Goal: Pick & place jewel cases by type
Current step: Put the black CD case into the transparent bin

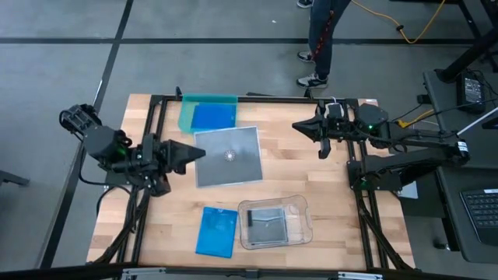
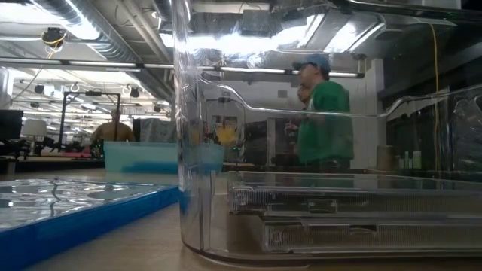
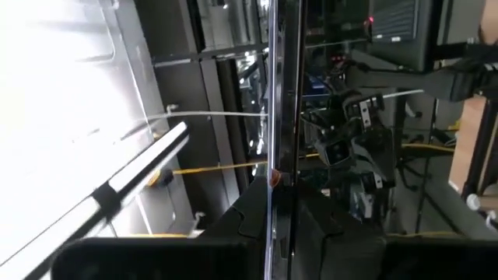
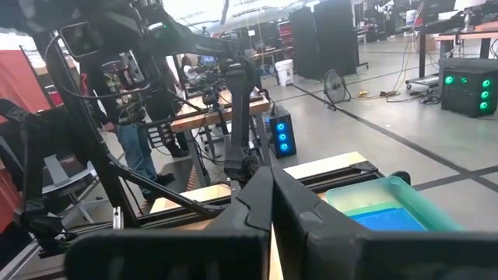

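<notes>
Though the low view is mostly blocked by the clear tray, the left gripper is seen clamped on the edge of a grey disc case held above the wooden table, with the right gripper shut, empty, opposite, blue cases nearby.
</notes>
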